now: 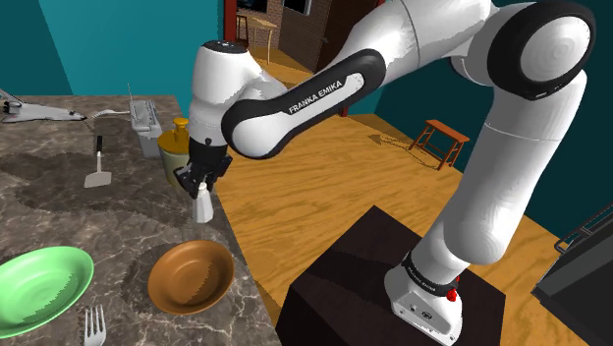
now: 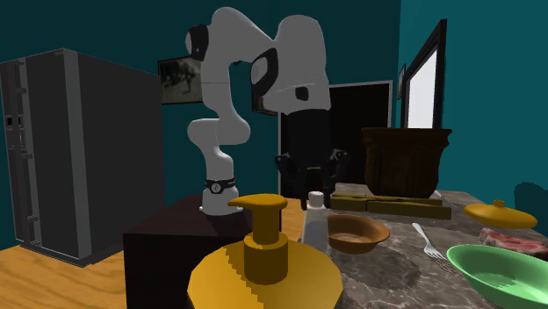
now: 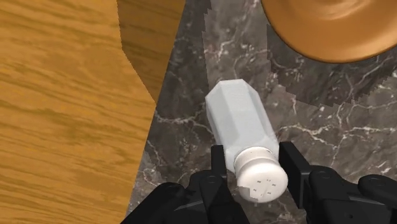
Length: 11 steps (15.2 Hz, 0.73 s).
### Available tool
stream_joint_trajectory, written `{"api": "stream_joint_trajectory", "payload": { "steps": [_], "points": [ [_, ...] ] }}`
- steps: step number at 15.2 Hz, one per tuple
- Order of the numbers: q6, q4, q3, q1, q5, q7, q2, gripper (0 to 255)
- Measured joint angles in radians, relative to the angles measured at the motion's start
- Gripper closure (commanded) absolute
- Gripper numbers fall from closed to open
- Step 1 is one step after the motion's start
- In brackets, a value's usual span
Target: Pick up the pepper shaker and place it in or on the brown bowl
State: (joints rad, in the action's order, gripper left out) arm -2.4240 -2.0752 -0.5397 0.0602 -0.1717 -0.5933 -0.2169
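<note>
A white pepper shaker (image 1: pixel 203 204) with a round perforated cap stands upright near the marble counter's edge, and my black gripper (image 1: pixel 200 183) is shut on its neck. In the wrist view the two fingers (image 3: pixel 219 167) clasp the shaker (image 3: pixel 245 124) just under the cap. Whether its base still touches the counter I cannot tell. The brown bowl (image 1: pixel 192 276) sits empty on the counter, a short way from the shaker toward the shoulder view's bottom. From the second exterior view the shaker (image 2: pixel 314 225) hangs under the gripper (image 2: pixel 312 186), left of the bowl (image 2: pixel 356 233).
A yellow soap dispenser (image 1: pixel 178 144) and a white rack (image 1: pixel 147 120) stand just behind the gripper. A spatula (image 1: pixel 97 167), a green plate (image 1: pixel 39 288) and a fork (image 1: pixel 94 324) lie on the counter (image 1: pixel 59 221). The counter edge drops to wooden floor (image 1: pixel 314 187) beside the shaker.
</note>
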Motion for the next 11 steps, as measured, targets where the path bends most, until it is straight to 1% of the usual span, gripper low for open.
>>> {"api": "stream_joint_trajectory", "payload": {
  "steps": [11],
  "points": [
    [0.129,0.064,-0.019,-0.017,0.069,0.048,0.078,255]
  ]
}}
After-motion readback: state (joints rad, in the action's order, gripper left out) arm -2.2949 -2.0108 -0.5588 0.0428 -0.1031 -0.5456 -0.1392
